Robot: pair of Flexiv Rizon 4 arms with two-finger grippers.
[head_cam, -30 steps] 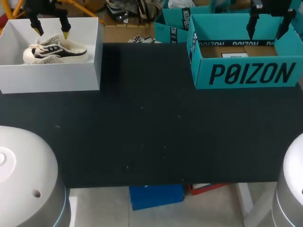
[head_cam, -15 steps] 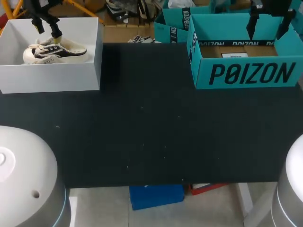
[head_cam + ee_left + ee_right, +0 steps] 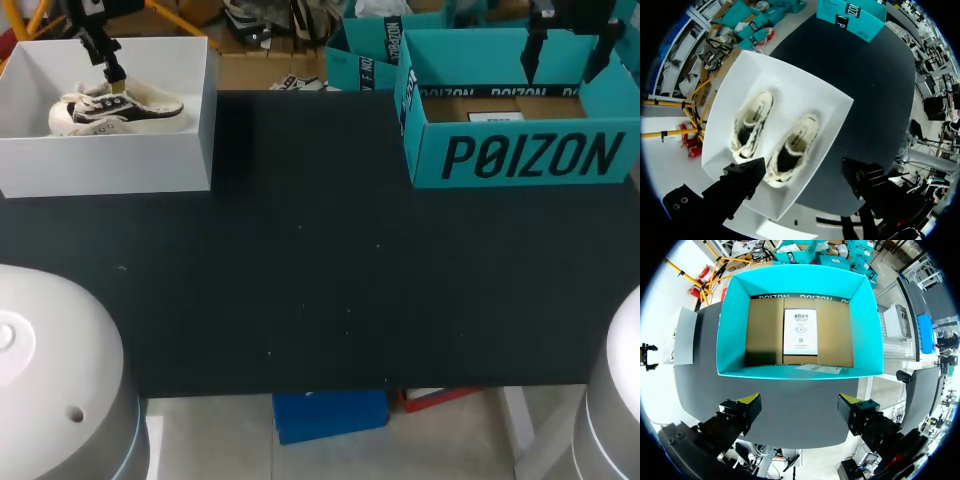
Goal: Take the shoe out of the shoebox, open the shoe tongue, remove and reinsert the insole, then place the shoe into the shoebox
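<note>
Shoes [image 3: 792, 150], two, cream with dark insides, lie side by side in one white shoebox [image 3: 832, 125], just ahead of and below left gripper [image 3: 802, 170]. Its two fingers are spread wide and hold nothing, with the nearer shoe in line with the gap. Well apart on the black table [image 3: 300, 280], right gripper [image 3: 799, 400], also spread and empty, hangs over one teal box [image 3: 730, 330], with one white sheet [image 3: 800, 331] on the box's brown floor straight ahead of it.

your left arm base [image 3: 50, 370]: pale grey dome, small round holes
your right gripper [image 3: 800, 402]: black blocky fingers, yellow tips
</note>
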